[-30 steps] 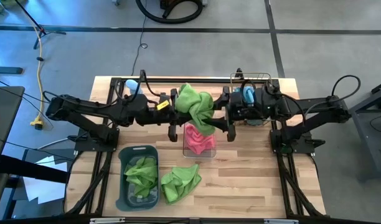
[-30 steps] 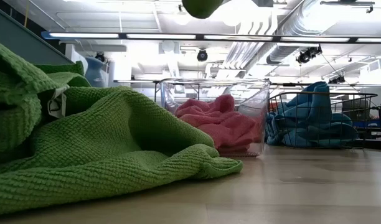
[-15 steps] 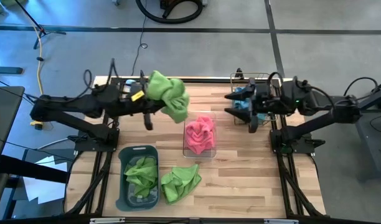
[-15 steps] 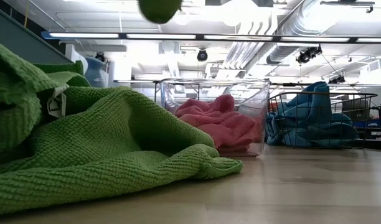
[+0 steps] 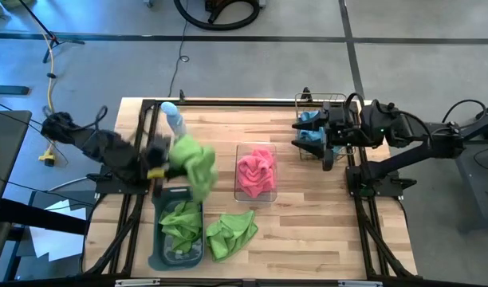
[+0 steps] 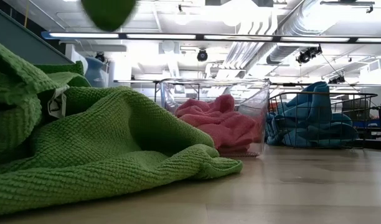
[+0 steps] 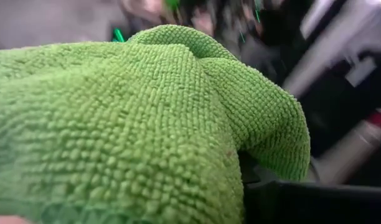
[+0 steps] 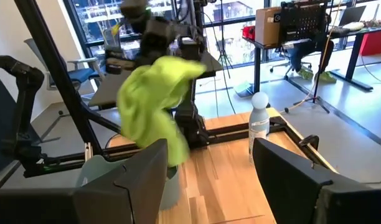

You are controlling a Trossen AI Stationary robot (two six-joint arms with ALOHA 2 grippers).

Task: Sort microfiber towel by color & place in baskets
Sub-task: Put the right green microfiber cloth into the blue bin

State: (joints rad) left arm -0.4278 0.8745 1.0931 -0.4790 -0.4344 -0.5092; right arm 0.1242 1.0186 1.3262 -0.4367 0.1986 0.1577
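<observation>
A: How far has the sorting got?

B: Most of it looks done. The clear bin (image 5: 255, 177) in the middle of the bench (image 5: 308, 231) holds the pink towels (image 5: 256, 170), the wire basket (image 5: 314, 131) at the far right corner holds the blue towels (image 6: 315, 121), and the grey tub (image 5: 178, 229) at the near left already has green towels (image 5: 183, 218) in it.

A: And what is left?

B: Two green ones, judging by the overhead view. The left hand (image 5: 158, 159) is closed tight on a green towel (image 5: 192, 166), which hangs in the air just past the tub's far end, beside the pale blue bottle (image 5: 173, 121). That one has not been dropped yet. A loose green towel (image 5: 232, 233) lies on the bench just beside the tub, between it and the clear bin.

A: What about the other arm?

B: The right hand (image 5: 325, 143) sits by the wire basket with its fingers partly open and nothing between them, so it seems to be waiting.

A: So the remaining work?

B: Probably lowering the held towel into the tub, then picking up the loose one. No pink or blue cloth shows outside a container.
</observation>
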